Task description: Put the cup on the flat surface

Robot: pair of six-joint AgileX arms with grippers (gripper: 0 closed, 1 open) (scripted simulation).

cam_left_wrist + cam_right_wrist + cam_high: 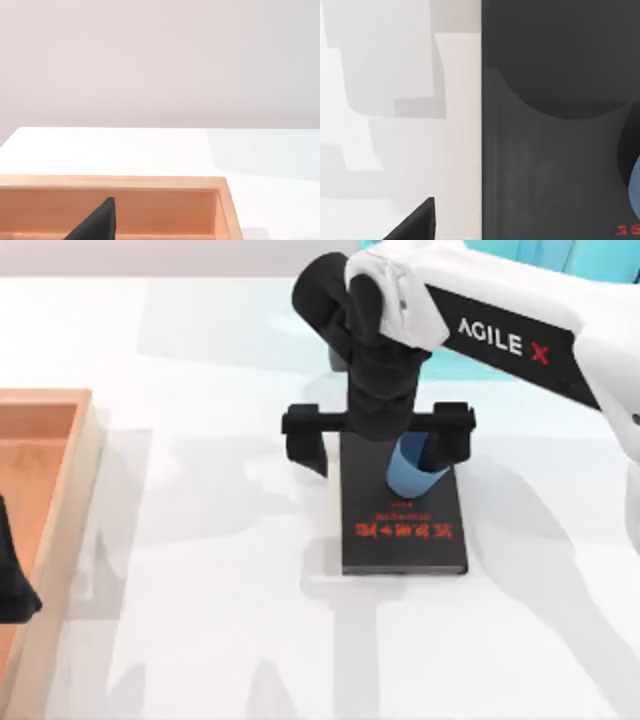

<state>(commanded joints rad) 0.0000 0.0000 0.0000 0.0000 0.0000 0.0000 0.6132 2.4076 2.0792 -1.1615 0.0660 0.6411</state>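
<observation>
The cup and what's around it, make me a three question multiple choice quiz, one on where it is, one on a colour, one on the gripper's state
1. Where does the cup stand?
A. in the orange tray
B. on the black book
C. on the bare white tabletop

2. What colour is the lettering on the book?
A. red
B. yellow
C. white

3. How are the right gripper's fingers?
A. spread wide, one on each side of the book's far end
B. shut tight on the cup
C. shut on the tray's rim

Answers:
1 B, the top view shows the cup's base on the book's cover, not on the tabletop or in the tray.
2 A, red characters run across the cover's near end.
3 A, the top view shows the fingers far apart, with the cup by the right-hand one.

The left gripper is parked over the tray.
</observation>
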